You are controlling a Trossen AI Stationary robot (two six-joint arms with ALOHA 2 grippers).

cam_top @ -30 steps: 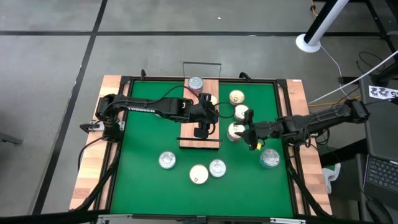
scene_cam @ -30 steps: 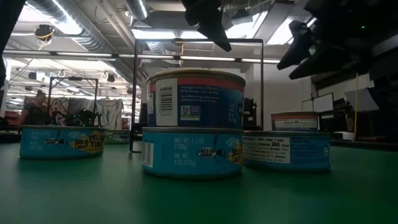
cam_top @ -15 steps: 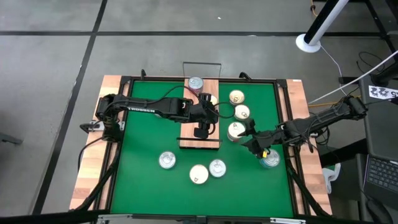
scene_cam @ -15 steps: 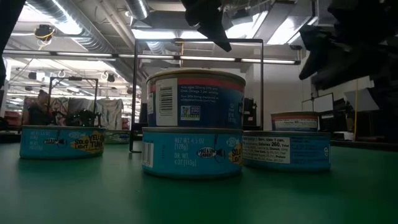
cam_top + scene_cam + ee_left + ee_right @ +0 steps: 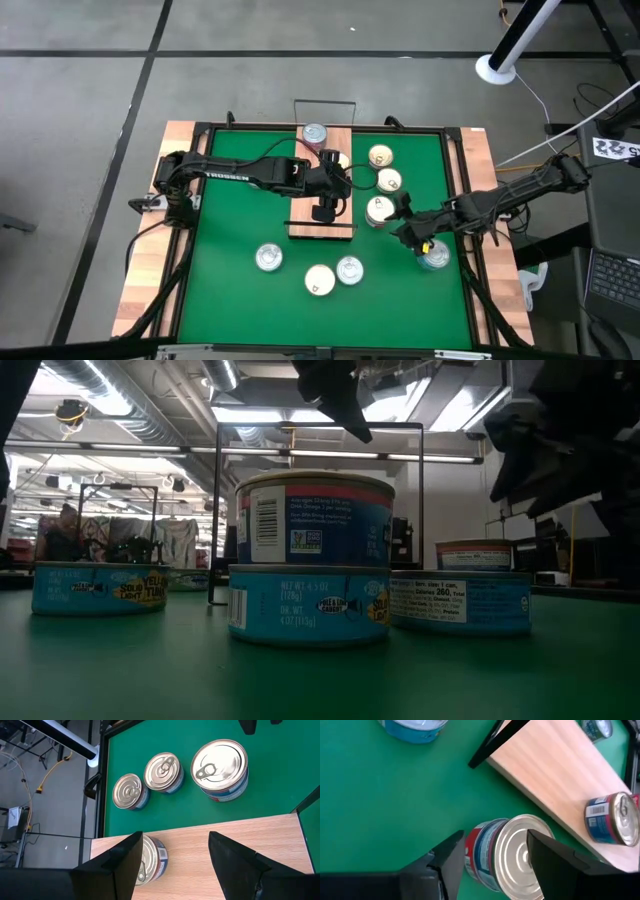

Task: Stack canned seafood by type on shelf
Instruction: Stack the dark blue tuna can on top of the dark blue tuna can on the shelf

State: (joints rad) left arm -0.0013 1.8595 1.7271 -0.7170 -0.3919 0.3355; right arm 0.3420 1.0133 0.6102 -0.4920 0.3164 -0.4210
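Observation:
The shelf [image 5: 322, 190] is a light wood board with wire rails on the green mat. It carries a silver tin [image 5: 314, 133] at its far end and another tin [image 5: 147, 857] nearer the middle. My left gripper [image 5: 175, 845] hovers open above the board [image 5: 325, 210]. Three cream-gold tins [image 5: 380, 156] [image 5: 389, 180] [image 5: 378, 210] stand on the mat right of the shelf. My right gripper [image 5: 408, 232] is open just beyond the nearest of them, the red-and-blue-labelled tin [image 5: 505, 852]; its fingers stand on either side above it without touching.
Three tins [image 5: 268, 258] [image 5: 319, 281] [image 5: 349, 270] sit on the mat near the table's near edge. A larger silver tin [image 5: 434, 255] lies close under my right arm. In the low view a red-and-blue tin [image 5: 315, 520] shows above a blue one [image 5: 310, 605].
My right gripper has drawn back from the cream-gold tin beside the shelf, moving toward the table's near and right edges. The tin stays where it was. My left arm has kept still.

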